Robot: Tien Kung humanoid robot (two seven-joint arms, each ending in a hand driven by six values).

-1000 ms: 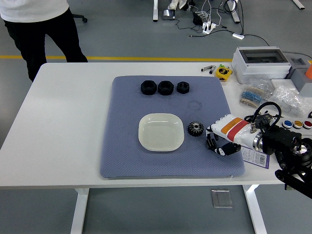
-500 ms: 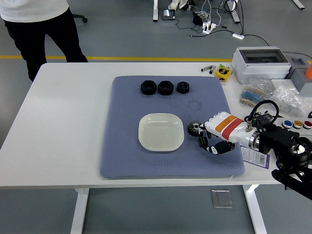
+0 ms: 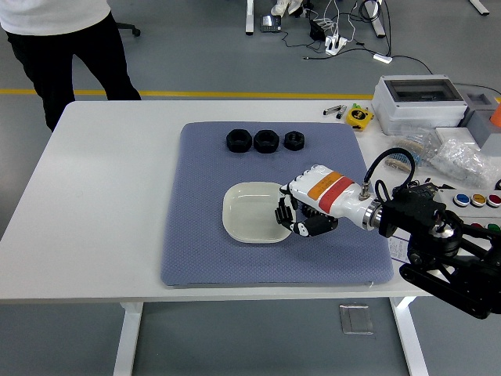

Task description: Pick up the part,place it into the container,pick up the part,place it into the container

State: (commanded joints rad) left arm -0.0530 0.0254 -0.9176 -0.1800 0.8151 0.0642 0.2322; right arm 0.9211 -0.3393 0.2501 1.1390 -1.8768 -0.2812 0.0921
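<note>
Blue-grey matting (image 3: pixel 196 243) is spread over the white worktop (image 3: pixel 94 196), and a pale square dish (image 3: pixel 249 210) — the container — is set near its middle. The right robot hand (image 3: pixel 300 217) is reached in from the right and is held over the dish's right edge, its black fingers (image 3: pixel 286 215) curled downward. The toothed part cannot be seen from the head view; whether it is enclosed in those curled fingers cannot be told, so its pointing and long axis are left unstated. Three black ring-shaped parts (image 3: pixel 264 141) are lined up in a left-to-right row along the mat's far side, well apart from the dish. A person (image 3: pixel 66 47) is stood at the far left corner.
</note>
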